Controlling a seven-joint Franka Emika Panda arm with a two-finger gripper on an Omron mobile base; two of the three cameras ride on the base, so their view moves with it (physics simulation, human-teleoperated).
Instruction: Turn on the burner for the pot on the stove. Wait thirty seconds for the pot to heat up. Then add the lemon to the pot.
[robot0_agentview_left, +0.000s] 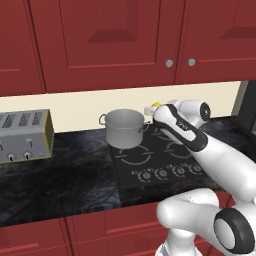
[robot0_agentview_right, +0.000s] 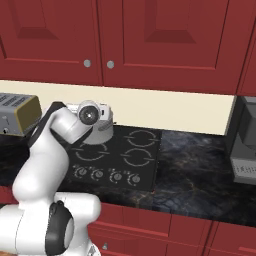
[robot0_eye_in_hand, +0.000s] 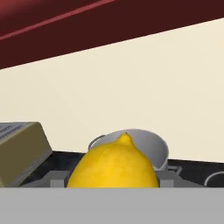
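Beside the pot (robot0_agentview_left: 124, 128) rim, lemon (robot0_eye_in_hand: 113, 166) gripped between fingers (robot0_eye_in_hand: 168, 177)

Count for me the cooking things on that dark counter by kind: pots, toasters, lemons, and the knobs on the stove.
Pots: 1, the pot on the stove
Toasters: 1, the toaster at the left
Lemons: 1, the lemon held in the hand
Knobs: 4, in a row along the stove's front edge
Total: 7
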